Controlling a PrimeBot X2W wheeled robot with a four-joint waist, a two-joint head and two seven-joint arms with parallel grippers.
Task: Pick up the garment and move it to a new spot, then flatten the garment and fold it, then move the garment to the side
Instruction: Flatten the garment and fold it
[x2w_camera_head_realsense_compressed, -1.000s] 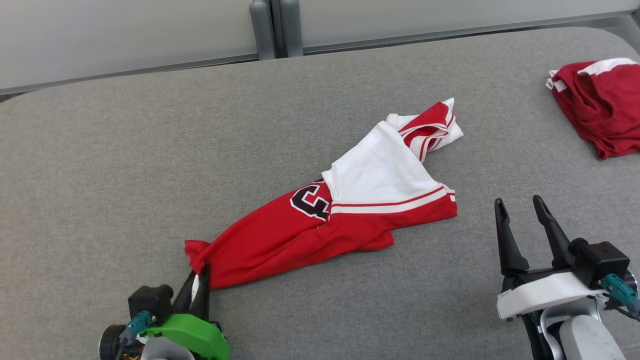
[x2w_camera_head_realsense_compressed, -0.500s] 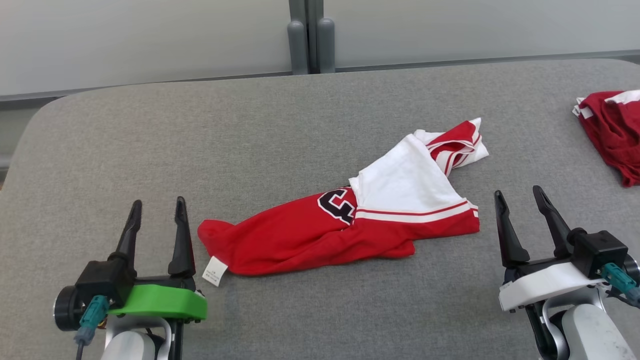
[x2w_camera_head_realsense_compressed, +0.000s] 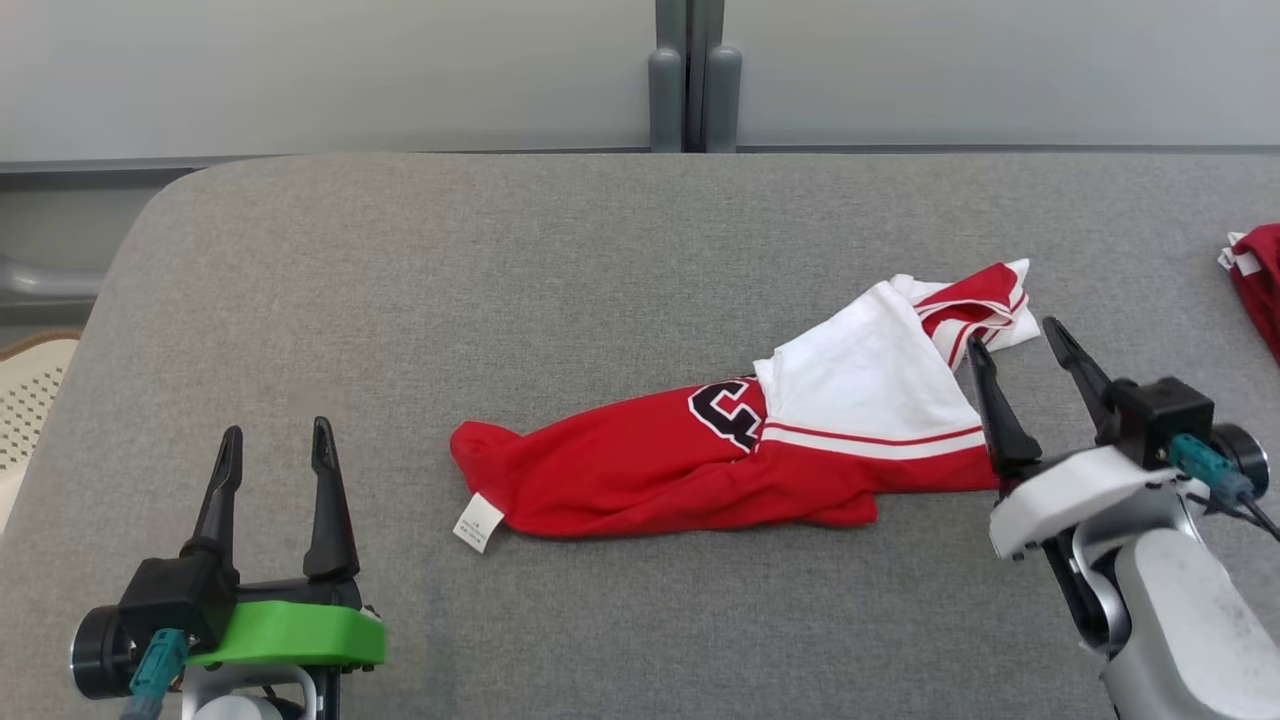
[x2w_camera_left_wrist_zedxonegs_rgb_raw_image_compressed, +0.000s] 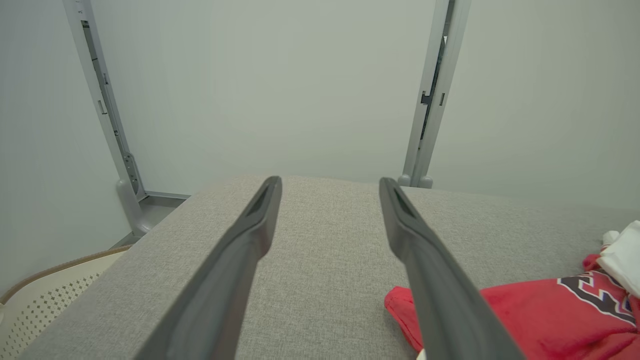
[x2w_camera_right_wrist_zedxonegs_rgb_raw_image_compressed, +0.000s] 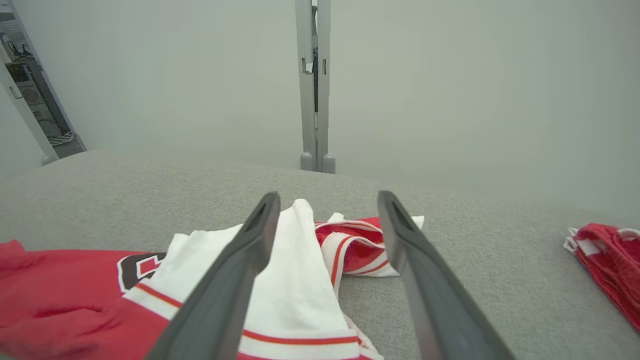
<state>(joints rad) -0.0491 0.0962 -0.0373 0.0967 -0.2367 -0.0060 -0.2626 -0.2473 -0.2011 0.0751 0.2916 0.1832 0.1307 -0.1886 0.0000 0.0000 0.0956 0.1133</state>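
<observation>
Left gripper (x2w_camera_head_realsense_compressed: 276, 430), right gripper (x2w_camera_head_realsense_compressed: 1012, 335) spread wide, empty (right beside garment (x2w_camera_head_realsense_compressed: 650, 470)).

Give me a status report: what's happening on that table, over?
Left gripper open, empty. Right gripper open, by white end of garment. Garment crumpled, unfolded, on grey table. Second red cloth far right, apart.

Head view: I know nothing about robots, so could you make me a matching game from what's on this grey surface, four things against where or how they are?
Things:
1. garment
2. white label
3. left tool
4. right tool

Places or states:
A. open, lower left, apart from the garment
B. crumpled, in the middle of the grey table
C. at the garment's left end
D. open, at the garment's white end

Pairs: 1-B, 2-C, 3-A, 4-D
</observation>
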